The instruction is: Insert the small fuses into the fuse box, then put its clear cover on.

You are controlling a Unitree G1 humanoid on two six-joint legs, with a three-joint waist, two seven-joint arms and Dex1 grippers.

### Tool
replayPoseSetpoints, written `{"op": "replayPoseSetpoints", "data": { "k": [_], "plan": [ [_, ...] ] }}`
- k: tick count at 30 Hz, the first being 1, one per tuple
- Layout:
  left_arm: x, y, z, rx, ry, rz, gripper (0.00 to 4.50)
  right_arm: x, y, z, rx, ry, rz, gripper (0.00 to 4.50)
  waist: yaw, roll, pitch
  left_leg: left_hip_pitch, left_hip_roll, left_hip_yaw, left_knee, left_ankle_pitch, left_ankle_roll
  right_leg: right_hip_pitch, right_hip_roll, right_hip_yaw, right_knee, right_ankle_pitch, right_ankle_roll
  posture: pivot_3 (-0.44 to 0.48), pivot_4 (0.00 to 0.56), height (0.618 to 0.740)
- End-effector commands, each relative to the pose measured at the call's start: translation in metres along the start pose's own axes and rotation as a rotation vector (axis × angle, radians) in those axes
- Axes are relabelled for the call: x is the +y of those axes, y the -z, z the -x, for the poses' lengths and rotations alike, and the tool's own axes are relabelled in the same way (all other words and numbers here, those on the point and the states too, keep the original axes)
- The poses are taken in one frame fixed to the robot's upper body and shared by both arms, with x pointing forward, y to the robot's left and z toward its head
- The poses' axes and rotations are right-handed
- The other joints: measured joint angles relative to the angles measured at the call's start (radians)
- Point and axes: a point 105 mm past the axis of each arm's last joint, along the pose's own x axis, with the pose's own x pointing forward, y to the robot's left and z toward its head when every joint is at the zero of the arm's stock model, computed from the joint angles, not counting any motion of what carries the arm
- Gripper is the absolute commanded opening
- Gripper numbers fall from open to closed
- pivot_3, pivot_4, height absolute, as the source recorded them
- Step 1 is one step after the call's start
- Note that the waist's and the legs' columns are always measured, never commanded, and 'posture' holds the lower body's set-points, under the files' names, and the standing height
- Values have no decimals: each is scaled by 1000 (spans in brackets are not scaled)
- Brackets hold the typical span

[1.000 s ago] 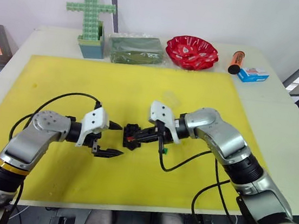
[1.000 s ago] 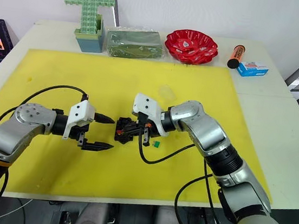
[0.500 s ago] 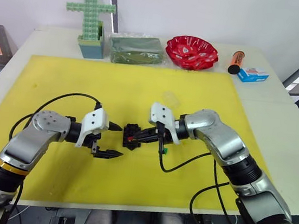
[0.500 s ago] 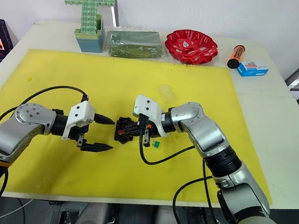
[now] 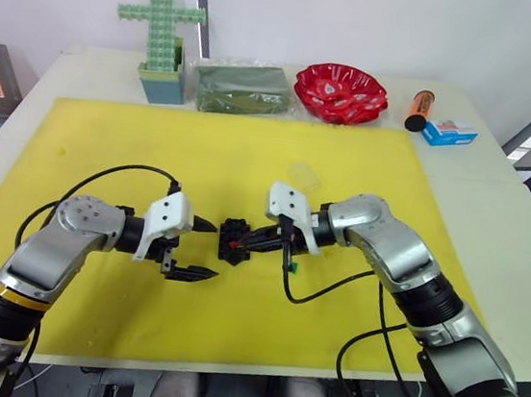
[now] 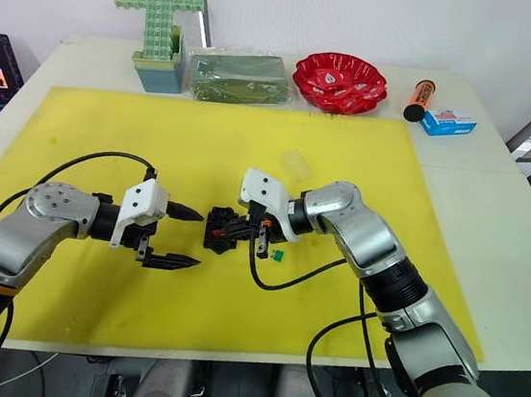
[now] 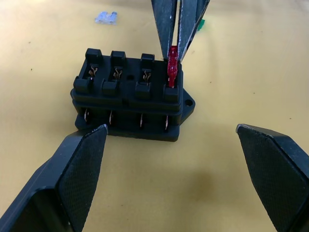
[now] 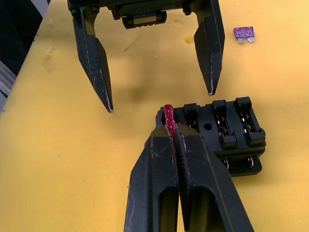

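The black fuse box [image 5: 234, 240] lies mid-mat between both grippers. My right gripper [image 8: 171, 133] is shut on a red fuse [image 7: 172, 72] and holds it upright at the box's end slot. The other three slots in that row [image 7: 118, 72] stand empty. Just left of the box, my left gripper [image 5: 216, 249] is open with nothing between its fingers [image 7: 77, 164]. A green fuse [image 5: 288, 267] lies on the mat under my right wrist. One greyish-purple fuse [image 8: 244, 33] lies on the mat a little way from the box. The clear cover [image 5: 303, 175] rests behind the box.
The yellow mat [image 5: 108, 140] covers the table. Along the back edge stand a green block cross [image 5: 161, 26], a bag of green material [image 5: 242, 87], a red bowl [image 5: 342, 92], an orange cylinder [image 5: 419, 109] and a blue-and-white carton [image 5: 449, 134]. Black cables [image 5: 322, 288] loop over the mat.
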Motion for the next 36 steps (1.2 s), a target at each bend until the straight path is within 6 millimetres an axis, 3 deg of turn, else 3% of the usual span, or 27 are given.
{"op": "replayPoseSetpoints", "data": {
  "k": [1, 18, 36],
  "plan": [
    [-1, -6, 1, -4, 5, -32, 4484, 1, -8, 1, -22, 4, 41, 0, 0, 0, 0, 0, 0, 0, 0, 0, 0, 0, 0, 0, 0, 0, 0, 0, 150, 740],
    [1, -7, 1, -4, -1, -35, 4484, 1, 28, -3, 116, 24, 139, 0, 0, 0, -1, 1, 0, 0, 0, 0, 0, 1, 0, 0, 0, 0, 0, 0, 150, 740],
    [2, -9, 1, -8, -14, -35, 4484, -8, 18, -8, 177, 88, 195, 0, -1, 0, -1, 3, 0, 0, 1, 0, 0, 2, 0, 0, 2, 0, 0, 0, 150, 740]
  ]
}}
